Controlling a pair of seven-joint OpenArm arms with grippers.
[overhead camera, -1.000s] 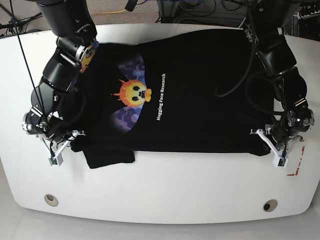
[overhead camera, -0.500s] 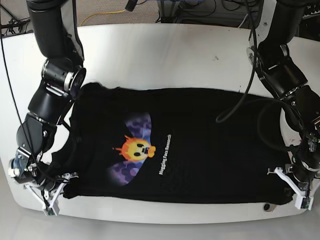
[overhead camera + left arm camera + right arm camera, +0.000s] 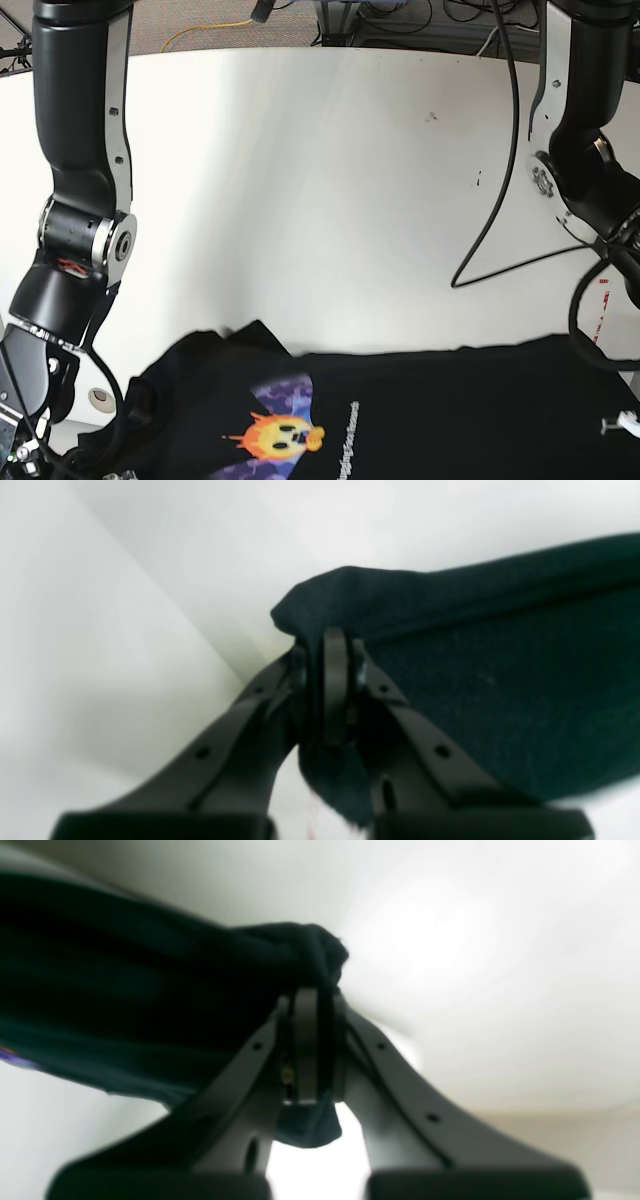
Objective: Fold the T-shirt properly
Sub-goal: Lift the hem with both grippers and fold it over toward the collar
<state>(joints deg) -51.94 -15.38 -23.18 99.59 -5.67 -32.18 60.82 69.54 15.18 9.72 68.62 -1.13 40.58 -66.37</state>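
Both my left fingers [image 3: 335,680] and right fingers [image 3: 312,1040] pinch T-shirt [image 3: 430,410] corners; best to keep tension even, lowering flat onto desk [image 3: 300,180].

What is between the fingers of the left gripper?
Black T-shirt fabric. The left wrist view shows the left gripper pinching a bunched corner, with a fold sticking out above the fingertips and cloth hanging below.

My work surface is a white table [image 3: 330,180] with a rounded edge. One round hole [image 3: 99,398] sits near its front corner (on the base view's left). Beyond the far edge, a yellow cable [image 3: 205,30] crosses grey floor [image 3: 180,15].
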